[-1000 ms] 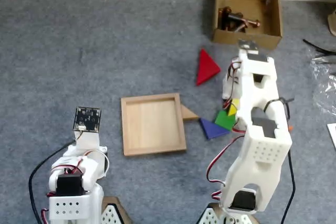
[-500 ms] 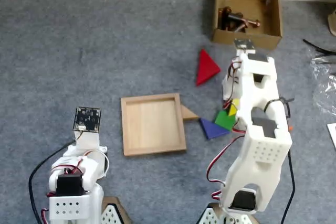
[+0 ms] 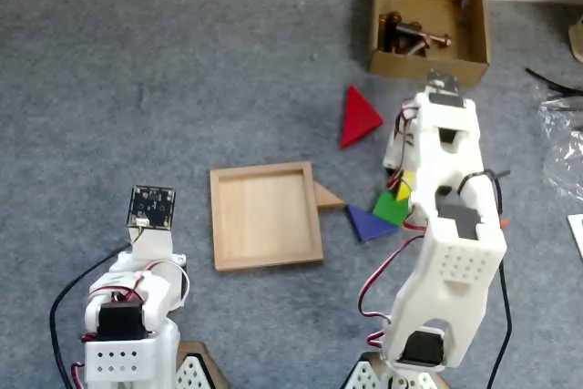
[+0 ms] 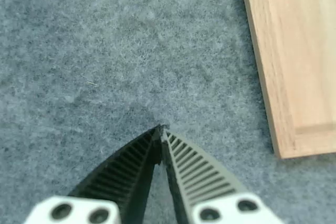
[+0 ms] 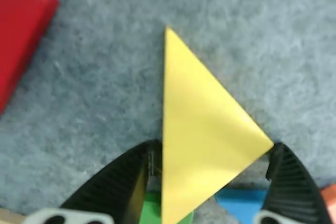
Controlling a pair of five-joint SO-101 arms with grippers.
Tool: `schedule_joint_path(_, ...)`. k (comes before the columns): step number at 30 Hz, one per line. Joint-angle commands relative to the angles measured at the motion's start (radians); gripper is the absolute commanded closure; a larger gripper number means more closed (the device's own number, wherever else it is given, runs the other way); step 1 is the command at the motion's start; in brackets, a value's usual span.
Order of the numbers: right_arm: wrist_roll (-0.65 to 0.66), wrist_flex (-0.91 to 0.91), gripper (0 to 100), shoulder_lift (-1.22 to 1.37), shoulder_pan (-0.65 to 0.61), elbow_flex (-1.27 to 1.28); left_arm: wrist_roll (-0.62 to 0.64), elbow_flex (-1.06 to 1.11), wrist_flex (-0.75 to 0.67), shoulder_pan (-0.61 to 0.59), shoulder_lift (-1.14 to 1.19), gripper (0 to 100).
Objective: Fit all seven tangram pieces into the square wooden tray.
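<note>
The square wooden tray (image 3: 264, 216) lies empty in mid-table; its edge (image 4: 294, 51) also appears in the left wrist view. Right of it lie a wood-coloured triangle (image 3: 326, 196), a blue triangle (image 3: 367, 222), a green piece (image 3: 390, 209) and a red triangle (image 3: 357, 117). A yellow triangle (image 5: 202, 129) lies on the carpet between the fingers of my open right gripper (image 5: 210, 153), whose fingertips sit close to its edges. In the high view the right arm (image 3: 442, 161) hides most of the yellow piece (image 3: 406, 184). My left gripper (image 4: 160, 129) is shut and empty over bare carpet left of the tray.
A cardboard box (image 3: 428, 25) holding copper-coloured metal parts stands at the back right. A plastic bag (image 3: 565, 148) and cables lie at the right edge. The carpet left of and behind the tray is open.
The right arm's wrist has shifted slightly, first left, then right. The pieces, the tray and the left arm have not moved.
</note>
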Motion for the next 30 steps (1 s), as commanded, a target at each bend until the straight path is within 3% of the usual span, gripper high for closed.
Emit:
schedule_joint_path(1, -0.011, -0.053, 68.5, -0.002, 0.005, -0.015, 0.005, 0.021, 0.005, -0.01, 0.002, 99)
schedule_joint_path(6, 0.008, -0.058, 69.3, 0.053, 0.013, -0.018, 0.005, 0.021, 0.005, -0.01, 0.002, 99)
schedule_joint_path(11, 0.16, -0.082, 75.2, 0.053, 0.021, -0.018, 0.005, 0.021, 0.005, -0.01, 0.002, 99)
schedule_joint_path(23, 0.445, -0.076, 75.4, 0.051, 0.025, -0.041, 0.005, 0.021, 0.005, -0.01, 0.002, 99)
schedule_joint_path(30, 0.446, 0.018, 75.2, 0.051, 0.035, -0.16, 0.005, 0.021, 0.005, -0.01, 0.002, 99)
